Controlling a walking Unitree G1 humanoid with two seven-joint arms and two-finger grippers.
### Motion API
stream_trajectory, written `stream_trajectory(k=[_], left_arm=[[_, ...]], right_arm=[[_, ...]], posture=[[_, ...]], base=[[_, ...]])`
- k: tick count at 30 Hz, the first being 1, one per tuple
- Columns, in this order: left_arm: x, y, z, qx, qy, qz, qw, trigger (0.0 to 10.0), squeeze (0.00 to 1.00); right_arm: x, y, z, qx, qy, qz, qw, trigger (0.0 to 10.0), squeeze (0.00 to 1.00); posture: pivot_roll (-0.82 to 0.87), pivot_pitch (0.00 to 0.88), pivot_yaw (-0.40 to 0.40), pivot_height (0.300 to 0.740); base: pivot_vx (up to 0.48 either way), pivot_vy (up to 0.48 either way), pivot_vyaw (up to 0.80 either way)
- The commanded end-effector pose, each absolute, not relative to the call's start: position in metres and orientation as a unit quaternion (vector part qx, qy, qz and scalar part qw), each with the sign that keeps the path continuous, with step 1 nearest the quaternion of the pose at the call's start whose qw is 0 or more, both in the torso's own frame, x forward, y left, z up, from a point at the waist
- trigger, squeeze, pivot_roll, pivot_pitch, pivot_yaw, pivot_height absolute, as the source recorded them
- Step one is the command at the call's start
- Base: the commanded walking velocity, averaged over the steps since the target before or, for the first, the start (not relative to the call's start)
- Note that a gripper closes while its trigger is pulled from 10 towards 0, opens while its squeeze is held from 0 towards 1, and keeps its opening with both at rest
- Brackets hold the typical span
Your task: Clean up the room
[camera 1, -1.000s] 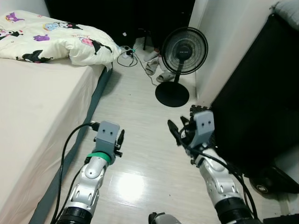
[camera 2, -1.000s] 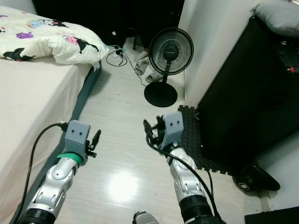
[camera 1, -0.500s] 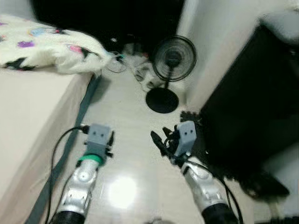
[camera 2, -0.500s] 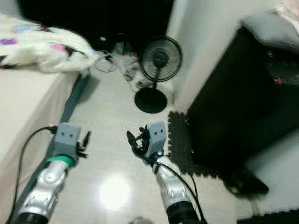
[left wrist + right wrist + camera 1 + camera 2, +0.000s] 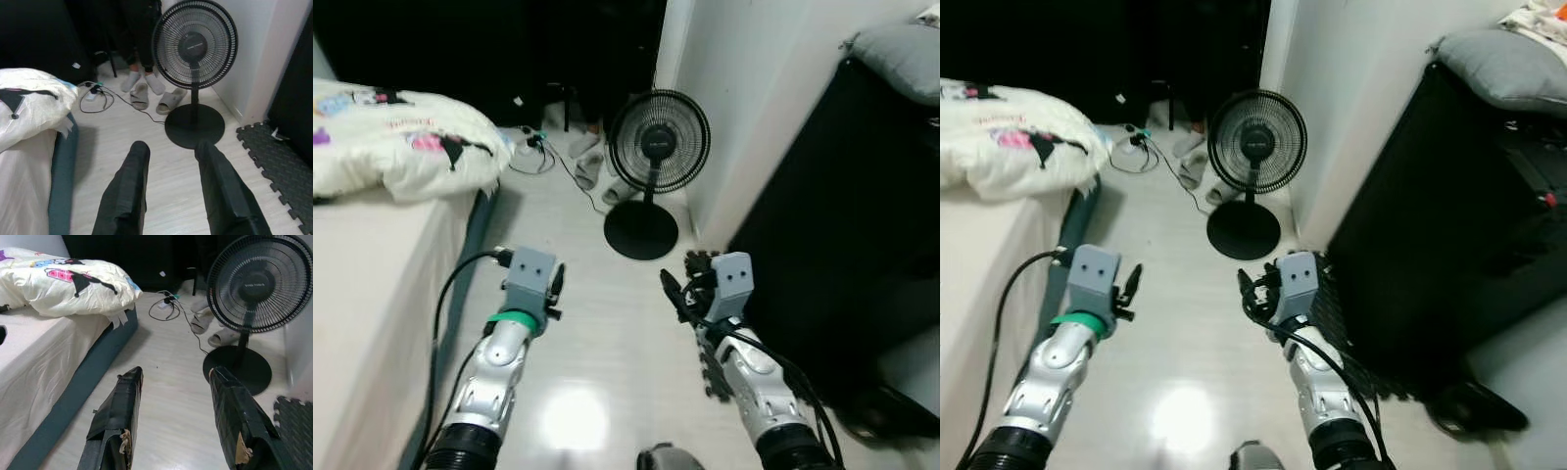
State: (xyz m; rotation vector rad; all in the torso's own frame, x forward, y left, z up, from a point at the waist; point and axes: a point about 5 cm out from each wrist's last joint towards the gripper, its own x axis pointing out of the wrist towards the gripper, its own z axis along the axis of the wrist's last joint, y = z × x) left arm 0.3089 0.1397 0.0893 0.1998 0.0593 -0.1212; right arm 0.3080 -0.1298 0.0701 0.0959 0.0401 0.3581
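Both arms are raised over the pale floor (image 5: 597, 323) with nothing held — the left pincer (image 5: 168, 152) has its fingers spread apart, and so does the right pincer (image 5: 176, 377). Ahead, a black standing fan (image 5: 658, 142) rests on its round base beside the white wall (image 5: 754, 88), and behind it are grey slippers (image 5: 156, 99), a person's socked feet and a tangled cable with a power strip (image 5: 93, 93). To the left a bed (image 5: 372, 284) carries a cartoon-print comforter (image 5: 391, 137) — to the right stands black furniture (image 5: 842, 215) with foam mats (image 5: 279, 156) at its foot.
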Motion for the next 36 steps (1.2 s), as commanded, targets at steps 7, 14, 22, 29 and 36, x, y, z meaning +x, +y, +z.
stream_trajectory(k=[7,14,22,29,36], left_arm=[[0.302,0.143,0.081,0.104,0.044,-0.06,0.992,10.0,0.0],[0.3,0.143,0.079,0.108,0.046,-0.065,0.991,10.0,0.0],[0.306,0.141,0.082,0.114,0.048,-0.073,0.99,10.0,0.0],[0.301,0.137,0.07,0.114,0.08,-0.11,0.984,10.0,0.0],[0.27,0.148,0.002,0.171,0.215,-0.181,0.945,10.0,0.0]], right_arm=[[0.314,-0.129,0.078,0.049,0.003,0.181,0.982,10.0,0.0],[0.311,-0.129,0.076,0.056,0.0,0.177,0.983,10.0,0.0],[0.311,-0.132,0.077,0.064,-0.006,0.166,0.984,10.0,0.0],[0.304,-0.129,0.058,0.015,0.034,0.171,0.985,10.0,0.0],[0.262,-0.135,-0.015,-0.01,0.206,0.156,0.966,10.0,0.0]], posture=[[-0.03,0.04,0.011,0.74],[-0.05,0.042,0.021,0.74],[-0.06,0.037,0.04,0.74],[-0.06,0.031,0.047,0.74],[-0.08,0.001,0.045,0.74]], base=[[0.426,0.0,0.0],[0.402,0.0,0.0],[0.148,0.0,0.0],[0.0,0.0,0.33],[0.0,0.0,0.76]])
